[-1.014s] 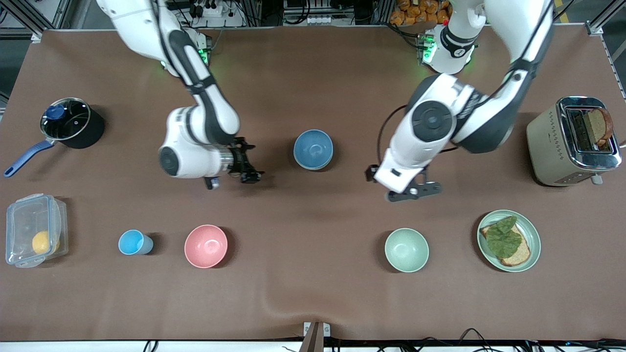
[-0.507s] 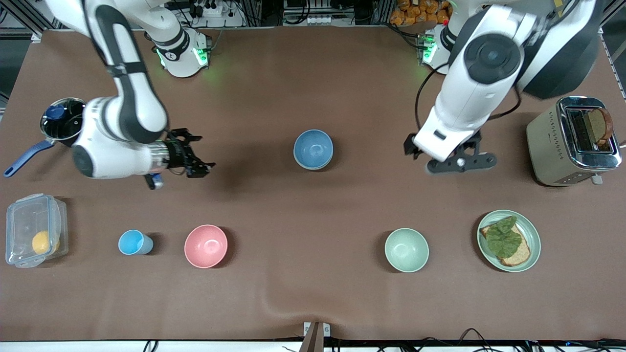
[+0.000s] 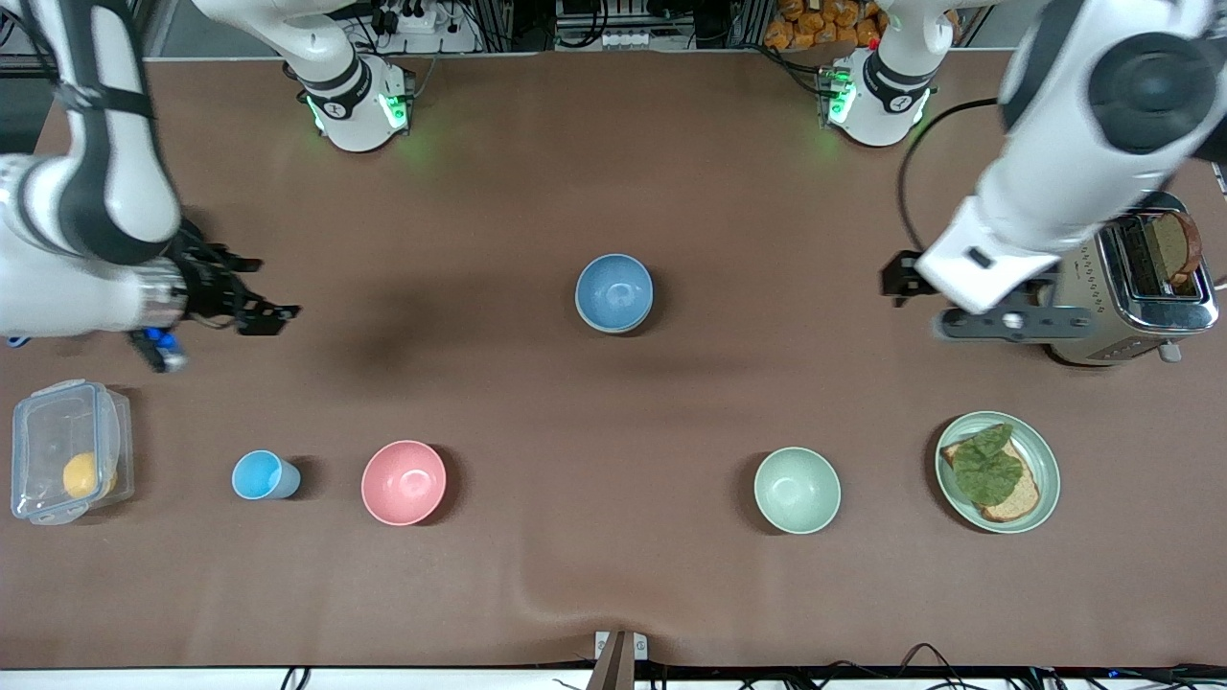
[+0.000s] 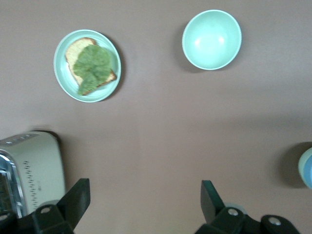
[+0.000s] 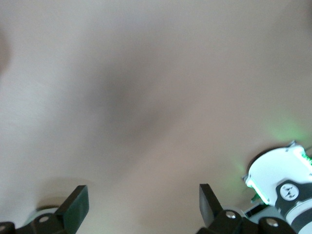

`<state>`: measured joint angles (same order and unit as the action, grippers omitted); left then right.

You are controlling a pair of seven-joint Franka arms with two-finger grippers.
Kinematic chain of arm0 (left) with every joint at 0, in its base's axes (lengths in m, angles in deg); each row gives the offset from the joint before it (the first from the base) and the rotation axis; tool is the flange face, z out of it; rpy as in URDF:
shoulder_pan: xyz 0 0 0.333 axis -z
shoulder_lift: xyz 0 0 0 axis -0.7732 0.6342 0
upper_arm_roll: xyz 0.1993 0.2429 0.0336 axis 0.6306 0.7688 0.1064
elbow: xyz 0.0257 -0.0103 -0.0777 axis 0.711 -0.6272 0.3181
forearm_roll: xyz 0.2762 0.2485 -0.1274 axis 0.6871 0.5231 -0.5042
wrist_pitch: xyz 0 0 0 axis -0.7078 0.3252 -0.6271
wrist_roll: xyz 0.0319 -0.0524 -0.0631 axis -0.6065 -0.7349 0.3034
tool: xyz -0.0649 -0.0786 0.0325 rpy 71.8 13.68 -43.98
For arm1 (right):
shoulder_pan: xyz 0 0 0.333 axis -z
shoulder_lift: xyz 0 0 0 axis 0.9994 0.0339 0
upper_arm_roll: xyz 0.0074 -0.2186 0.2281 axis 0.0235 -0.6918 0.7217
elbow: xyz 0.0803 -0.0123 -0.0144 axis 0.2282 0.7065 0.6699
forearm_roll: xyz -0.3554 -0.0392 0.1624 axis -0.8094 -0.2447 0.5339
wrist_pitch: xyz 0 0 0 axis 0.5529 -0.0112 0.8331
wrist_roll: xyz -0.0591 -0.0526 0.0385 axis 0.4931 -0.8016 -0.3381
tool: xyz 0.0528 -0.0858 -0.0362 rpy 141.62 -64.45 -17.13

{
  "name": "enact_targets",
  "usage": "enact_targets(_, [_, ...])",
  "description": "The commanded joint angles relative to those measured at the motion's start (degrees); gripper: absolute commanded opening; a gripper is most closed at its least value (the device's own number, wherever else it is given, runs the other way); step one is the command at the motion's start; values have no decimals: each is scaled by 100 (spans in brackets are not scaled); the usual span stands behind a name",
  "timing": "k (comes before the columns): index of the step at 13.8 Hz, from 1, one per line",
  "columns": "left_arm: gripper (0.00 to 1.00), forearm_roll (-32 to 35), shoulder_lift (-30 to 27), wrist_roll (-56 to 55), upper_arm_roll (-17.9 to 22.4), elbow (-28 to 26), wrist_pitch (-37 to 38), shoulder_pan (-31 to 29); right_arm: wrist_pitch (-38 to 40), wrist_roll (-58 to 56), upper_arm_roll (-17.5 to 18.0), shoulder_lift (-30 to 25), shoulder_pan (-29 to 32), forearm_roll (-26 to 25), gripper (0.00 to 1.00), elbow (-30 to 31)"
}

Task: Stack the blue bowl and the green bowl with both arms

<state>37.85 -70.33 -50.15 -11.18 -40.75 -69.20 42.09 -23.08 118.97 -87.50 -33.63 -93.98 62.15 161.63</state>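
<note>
Bowls apart, both grippers spread wide

Blue bowl (image 3: 614, 292) sits mid-table; green bowl (image 3: 797, 490) lies nearer the camera, well apart, unstacked. Left gripper (image 3: 1016, 324) hangs beside the toaster (image 3: 1122, 278), right gripper (image 3: 244, 311) toward the food container (image 3: 65, 450), both holding nothing. Risk: a low swing could clip the toaster.

I am seeing open brown table (image 3: 613, 153) all around the blue bowl (image 3: 614, 292) and between it and the green bowl (image 3: 797, 490). The sandwich plate (image 3: 998, 471) is sitting clear of the green bowl, toward the left arm's end. The left gripper (image 3: 1016, 324), fingers spread, is hanging over the toaster's (image 3: 1122, 278) edge; the right gripper (image 3: 251, 311), also spread, is hovering over bare table.
</note>
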Motion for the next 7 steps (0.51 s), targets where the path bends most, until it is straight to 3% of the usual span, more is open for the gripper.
enact_targets(1, [100,-94,-363,329,-40,-48,284,-296,71,-34,854,-366,451,-738,100,-441])
enact_targets(2, [100,-373,-441,321,247,-66,398,-201,45,-208,1285,-498,583,-1090,100,-617])
enact_targets(4, [100,-919,-766,382,1596,-284,347,734,80,-587,1885,-805,873,-1505,100,-742])
enact_targets(5, [100,-1008,-941,391,2317,-443,268,1280,97,-684,1904,-920,917,-1506,100,-742])
enact_targets(6, [100,-1061,-1039,400,2629,-592,172,1546,106,-954,1869,-1008,935,-1506,100,-751])
enact_targets(7, [100,-1061,-1127,408,2684,-707,162,1619,89,-1375,1834,-1078,944,-1506,100,-760])
